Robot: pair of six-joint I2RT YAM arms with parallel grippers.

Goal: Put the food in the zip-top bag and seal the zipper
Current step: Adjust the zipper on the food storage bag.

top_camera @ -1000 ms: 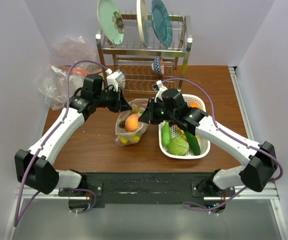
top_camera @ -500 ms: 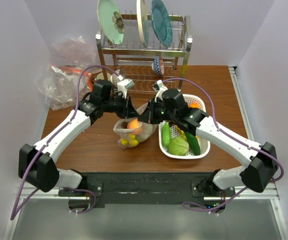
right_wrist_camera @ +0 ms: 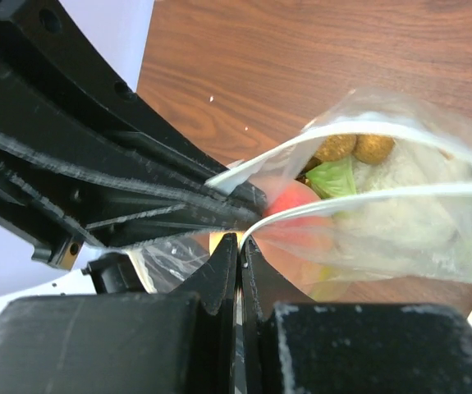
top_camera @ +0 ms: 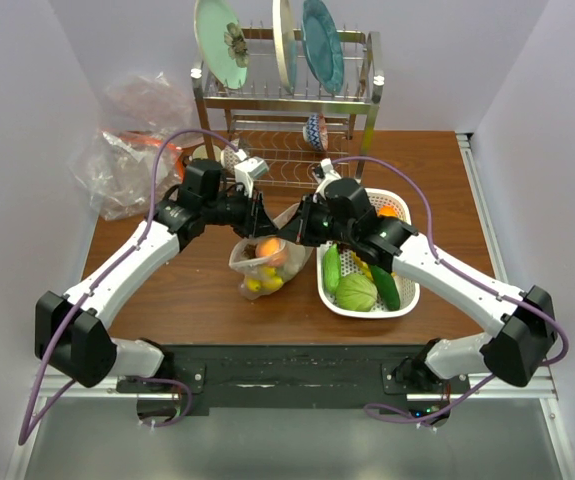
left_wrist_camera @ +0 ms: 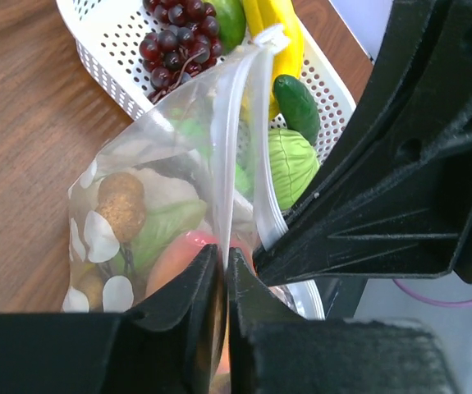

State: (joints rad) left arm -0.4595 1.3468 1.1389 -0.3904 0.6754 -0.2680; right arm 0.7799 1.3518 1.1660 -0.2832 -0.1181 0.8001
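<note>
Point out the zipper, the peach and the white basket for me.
zipper [left_wrist_camera: 234,123], left wrist view, midway along the white closure strip.
peach [top_camera: 267,250], top external view, its orange upper side.
white basket [left_wrist_camera: 100,41], left wrist view, the perforated side wall.

Bright, even overhead light, soft shadows; the close black fingers [left_wrist_camera: 178,320] look fairly sharp in both wrist views.

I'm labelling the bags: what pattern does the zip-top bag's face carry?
The zip-top bag is clear with white polka dots, clearest in the left wrist view.
</note>
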